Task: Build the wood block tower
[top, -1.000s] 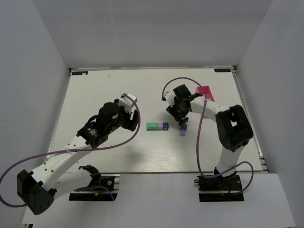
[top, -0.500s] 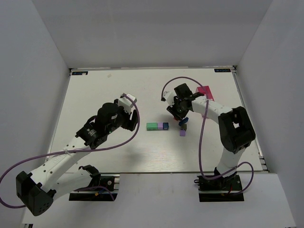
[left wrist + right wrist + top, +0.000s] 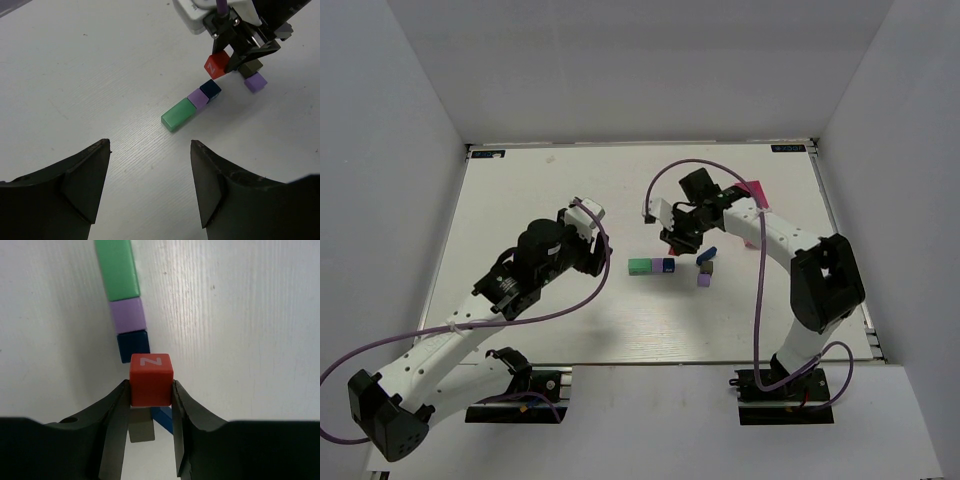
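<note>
A green block (image 3: 639,266), a purple block (image 3: 657,266) and a dark blue block (image 3: 668,265) lie in a row on the table. My right gripper (image 3: 150,390) is shut on a red block (image 3: 151,380) with a white letter on top, held just above the table beside the dark blue block (image 3: 133,344). To the right of it lie a brown block (image 3: 141,430) and a slanted blue block (image 3: 162,419). My left gripper (image 3: 149,145) is open with nothing between its fingers, and sits to the left of the green block (image 3: 178,114).
A small purple block (image 3: 704,281) lies next to the brown block (image 3: 706,268) and the blue block (image 3: 707,255). A pink tray (image 3: 752,192) sits at the back right, behind the right arm. White walls enclose the table.
My right gripper has carried the red block leftward, from over the brown and blue blocks to the dark blue end of the row. The left arm has barely moved.
</note>
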{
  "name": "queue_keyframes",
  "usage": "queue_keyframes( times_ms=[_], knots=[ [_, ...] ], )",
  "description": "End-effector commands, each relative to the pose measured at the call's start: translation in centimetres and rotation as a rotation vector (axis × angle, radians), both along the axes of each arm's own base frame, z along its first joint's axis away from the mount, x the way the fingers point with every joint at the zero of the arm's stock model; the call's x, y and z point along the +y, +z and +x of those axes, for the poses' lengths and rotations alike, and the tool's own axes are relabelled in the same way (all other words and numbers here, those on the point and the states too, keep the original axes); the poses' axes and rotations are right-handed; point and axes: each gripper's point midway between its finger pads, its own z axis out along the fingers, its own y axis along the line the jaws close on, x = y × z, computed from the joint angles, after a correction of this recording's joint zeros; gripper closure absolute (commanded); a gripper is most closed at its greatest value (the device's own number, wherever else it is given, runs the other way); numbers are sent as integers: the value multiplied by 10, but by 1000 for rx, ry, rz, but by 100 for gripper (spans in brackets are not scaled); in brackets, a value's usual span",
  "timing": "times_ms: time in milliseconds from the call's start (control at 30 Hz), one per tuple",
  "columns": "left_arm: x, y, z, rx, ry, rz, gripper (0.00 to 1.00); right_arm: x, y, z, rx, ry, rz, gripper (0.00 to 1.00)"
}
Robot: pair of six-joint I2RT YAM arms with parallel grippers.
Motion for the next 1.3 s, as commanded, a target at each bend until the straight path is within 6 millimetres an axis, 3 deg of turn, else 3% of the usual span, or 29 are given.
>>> queue_keyframes(
  times_ms=[0, 167, 667, 1267],
  knots=[
    [0, 3, -2, -14, -17, -12, 25, 13, 4, -8, 11, 110, 1, 92],
    [0, 3, -2, -14, -17, -12, 25, 22, -1, -11, -2, 153, -45, 92],
    [0, 3, -2, -14, -17, -12, 25, 20, -20, -4, -26, 200, -163, 92],
    [0, 3, -2, -20, -20, -5, 25, 26, -26, -8, -9, 224, -162, 89]
  ],
)
